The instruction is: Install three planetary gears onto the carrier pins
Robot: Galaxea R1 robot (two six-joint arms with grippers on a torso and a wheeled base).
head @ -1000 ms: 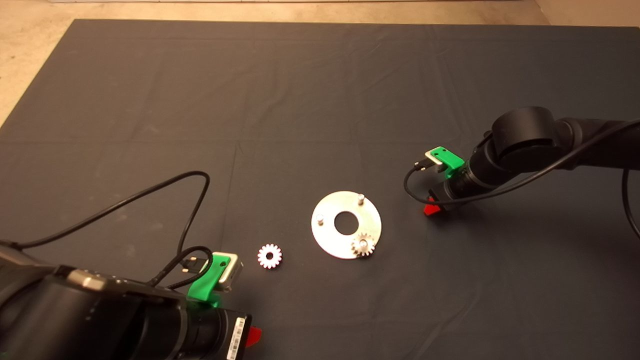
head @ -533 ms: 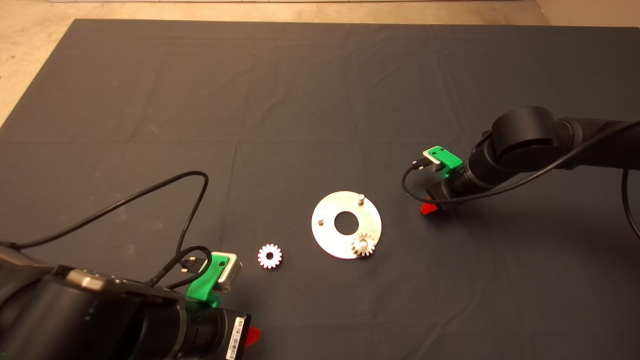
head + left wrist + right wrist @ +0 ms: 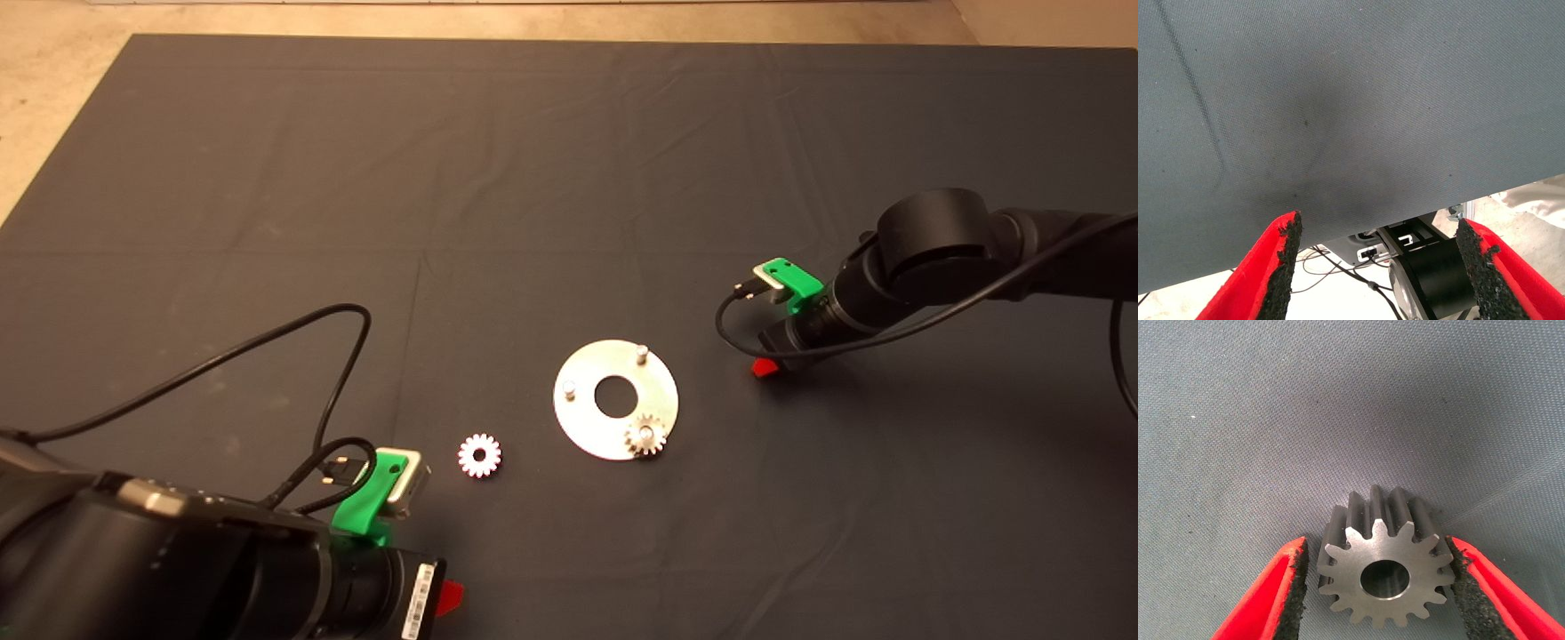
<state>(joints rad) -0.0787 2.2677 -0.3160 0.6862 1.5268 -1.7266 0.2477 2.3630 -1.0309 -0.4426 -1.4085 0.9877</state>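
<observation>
One gear [image 3: 646, 436] of the three already sits on a carrier pin, at the near right of the shiny carrier disc [image 3: 587, 427]; the other two pins, the far one [image 3: 641, 352] and the left one [image 3: 570, 388], stand bare, so I judge the task about a third done. A second gear [image 3: 480, 455] lies flat on the dark mat [image 3: 533, 178], just left of the disc and apart from it. The third gear [image 3: 1384, 563] shows only in the right wrist view, resting on the mat between the pads of the right gripper [image 3: 1377, 568]: one pad [image 3: 1459, 570] touches or nearly touches its teeth, while the other [image 3: 1297, 577] seems to leave a thin gap, so the fingers look not quite clamped on it. In the head view that gripper [image 3: 766, 366] is down at the mat just right of the disc, and its arm hides the gear entirely. The left gripper [image 3: 1378, 257] waits at the near left edge, fingers about half open with nothing between them; the head view cuts it down to one red fingertip [image 3: 452, 597]. Two gears remain to be seated.
</observation>
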